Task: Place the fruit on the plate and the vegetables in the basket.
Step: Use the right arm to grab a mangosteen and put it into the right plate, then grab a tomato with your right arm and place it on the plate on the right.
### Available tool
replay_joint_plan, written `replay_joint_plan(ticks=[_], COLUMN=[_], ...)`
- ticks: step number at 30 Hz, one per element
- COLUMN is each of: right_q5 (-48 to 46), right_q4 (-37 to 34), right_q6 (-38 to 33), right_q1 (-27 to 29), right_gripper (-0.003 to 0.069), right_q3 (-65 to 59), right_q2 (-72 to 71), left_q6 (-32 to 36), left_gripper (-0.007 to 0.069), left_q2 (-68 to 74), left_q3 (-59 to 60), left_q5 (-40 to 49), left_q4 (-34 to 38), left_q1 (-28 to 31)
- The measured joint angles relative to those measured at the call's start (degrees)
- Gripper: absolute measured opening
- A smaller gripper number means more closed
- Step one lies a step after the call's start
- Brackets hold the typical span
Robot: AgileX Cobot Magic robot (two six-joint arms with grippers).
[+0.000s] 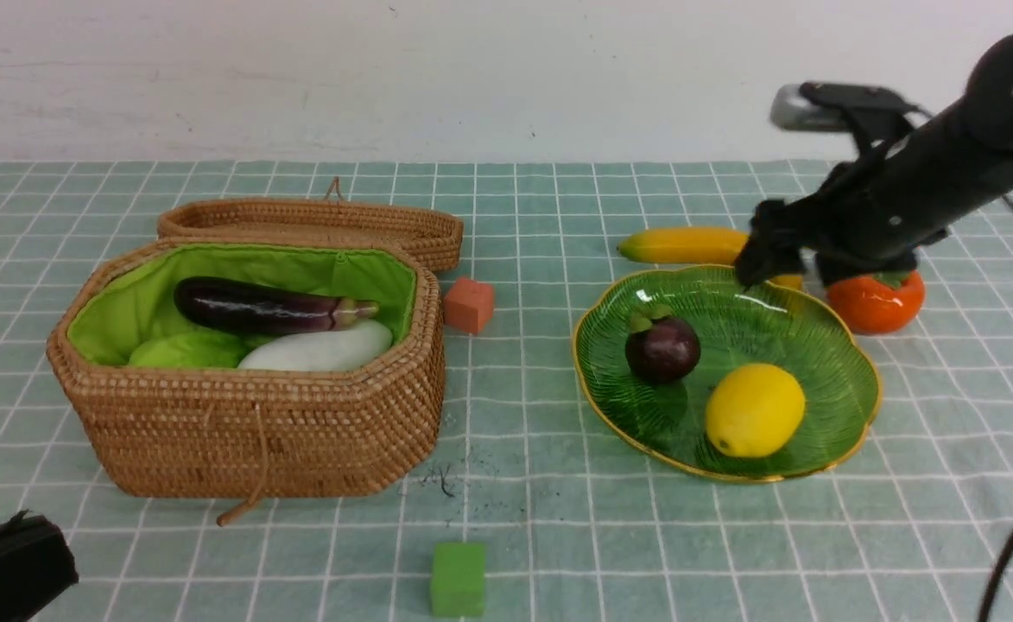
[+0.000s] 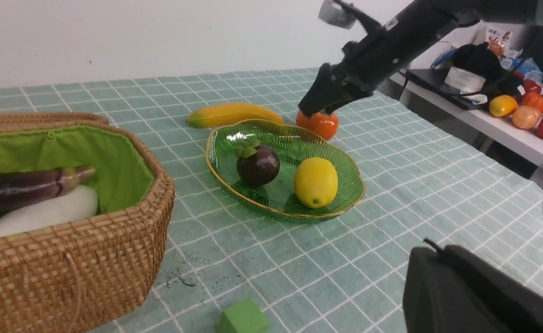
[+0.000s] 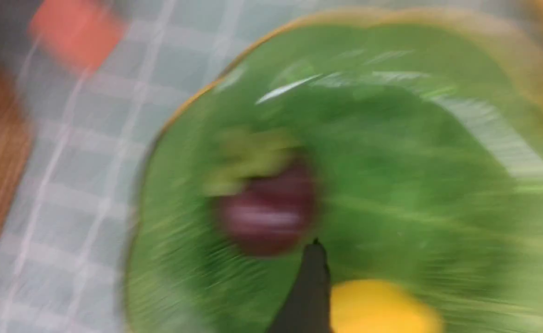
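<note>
- the right wrist view is smeared with blur: the plate [image 3: 438, 138] is a green wash, the mangosteen [image 3: 266, 212] a dark-red blotch, and the lemon [image 3: 377, 307] a yellow corner cut off by the frame.
- in that view one dark finger [image 3: 310, 286] and another at the frame's edge stand wide apart with nothing clamped between them, so the right gripper [image 1: 756, 259] is open. it hangs over the plate's far rim.
- the persimmon [image 1: 876, 302] sits on the cloth just beyond the plate, its top hidden behind the right arm (whether the arm touches it cannot be told).
- the banana [image 1: 686, 245] lies just behind the far rim, one end covered by the gripper.
- the left gripper [image 1: 5, 570] is only a black bulk cut off at the near corner. it is closed.
- the basket [image 1: 256, 432] holds the eggplant [image 1: 264, 307] lying over the white radish [image 1: 320, 348], with the pale green vegetable [image 1: 186, 352] beside them. the near wall hides their undersides.
- mangosteen and lemon rest apart on the plate.
- a strip of checked tablecloth [image 1: 523, 415] runs between basket and plate, with the salmon cube [image 1: 469, 304] at its far end and the green cube [image 1: 458, 579] near the front edge.
</note>
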State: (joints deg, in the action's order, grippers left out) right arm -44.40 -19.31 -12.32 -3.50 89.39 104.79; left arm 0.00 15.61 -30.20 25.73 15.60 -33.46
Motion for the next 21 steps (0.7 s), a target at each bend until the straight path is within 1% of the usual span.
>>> replay_joint_plan(ticks=[1,3,6,7,9,12,15,17,21], right_q5=[-0.19,-0.19,-0.19,-0.19,-0.24,-0.24,-0.07,-0.07,-0.23], right_q4=[1.39,2.46,1.06,-0.49,-6.45,-10.69,-14.85,-15.40,-16.01], right_q6=[2.51,5.80,7.88,7.88,5.31,2.69,-0.27,-0.80,-0.86], right_q1=[2.07,6.30,12.82,14.70,17.66,18.63,18.87,18.87,18.87], right_gripper=[0.0581,0.0545,0.0516,0.0516,0.0531,0.0554,0.0614,0.0631,0.0641], right_q3=[0.70,1.55,2.63,3.33,5.89,8.24,13.34,15.40,18.56], right_q2=[-0.47,-0.34,2.02,3.62,8.61,12.23,18.41,20.36,24.79], left_q6=[0.00,0.00,0.00,0.00,0.00,0.00,0.00,0.00,0.00], left_gripper=[-0.0013,-0.0013,-0.0013,-0.0013,-0.0013,-0.0013,-0.0013,-0.0013,-0.0013], left_q2=[0.00,0.00,0.00,0.00,0.00,0.00,0.00,0.00,0.00], left_q3=[0.00,0.00,0.00,0.00,0.00,0.00,0.00,0.00,0.00], left_q5=[-0.40,-0.94,-1.06,-1.14,-1.32,-1.52,-1.94,-1.94,-2.03], left_q4=[0.00,0.00,0.00,0.00,0.00,0.00,0.00,0.00,0.00], left_q1=[0.00,0.00,0.00,0.00,0.00,0.00,0.00,0.00,0.00])
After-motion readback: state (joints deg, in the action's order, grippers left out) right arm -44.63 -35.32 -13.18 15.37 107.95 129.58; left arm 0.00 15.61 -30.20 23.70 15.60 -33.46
